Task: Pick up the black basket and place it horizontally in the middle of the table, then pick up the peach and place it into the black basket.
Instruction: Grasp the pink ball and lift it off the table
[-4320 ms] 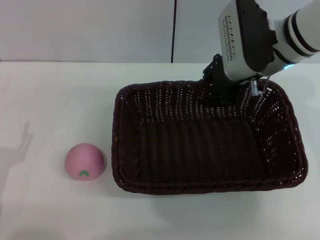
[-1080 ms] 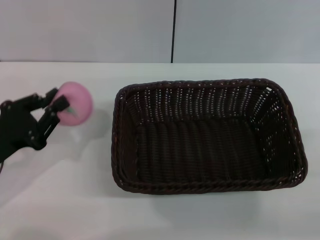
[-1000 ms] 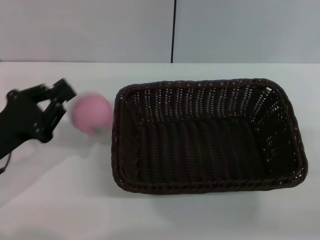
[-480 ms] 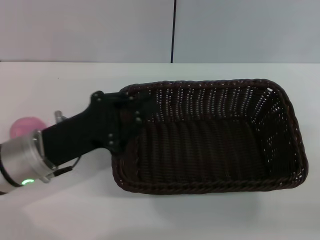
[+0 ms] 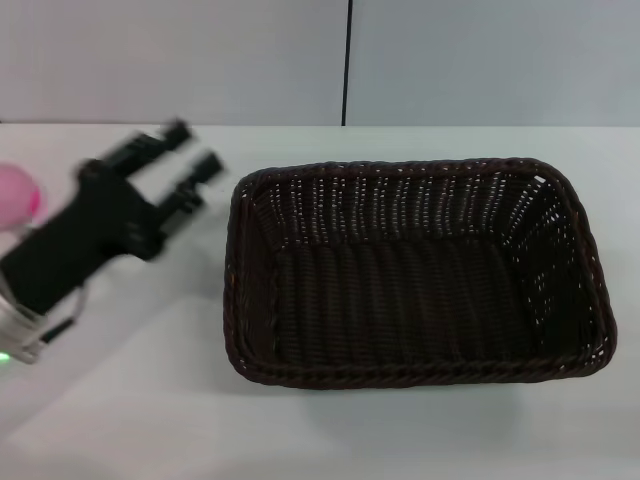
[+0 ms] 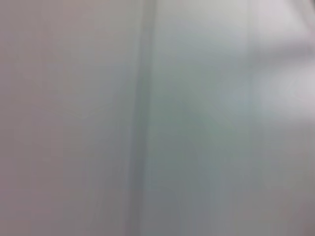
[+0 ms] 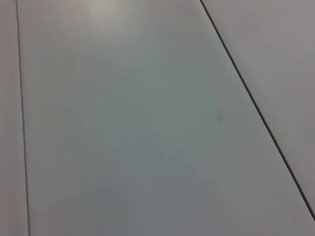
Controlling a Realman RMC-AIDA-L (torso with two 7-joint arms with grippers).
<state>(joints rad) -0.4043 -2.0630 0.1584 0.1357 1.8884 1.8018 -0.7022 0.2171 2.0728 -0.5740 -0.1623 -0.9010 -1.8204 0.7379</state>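
The black basket (image 5: 410, 290) lies lengthwise on the white table (image 5: 130, 410), right of the middle, and it is empty. The pink peach (image 5: 16, 196) rests on the table at the far left edge of the head view, partly cut off. My left gripper (image 5: 194, 150) hangs in the air just left of the basket's left rim, blurred by motion, with its two fingers spread and nothing between them. In the head view it is close to the peach. My right gripper is out of view. Both wrist views show only blurred or plain grey surfaces.
A grey wall with a dark vertical seam (image 5: 348, 60) stands behind the table. Bare tabletop lies in front of the basket and to its left.
The left gripper held the peach up, then let it go. The peach moved left to the edge of view. The arm swung over the basket's left rim, then back up and left.
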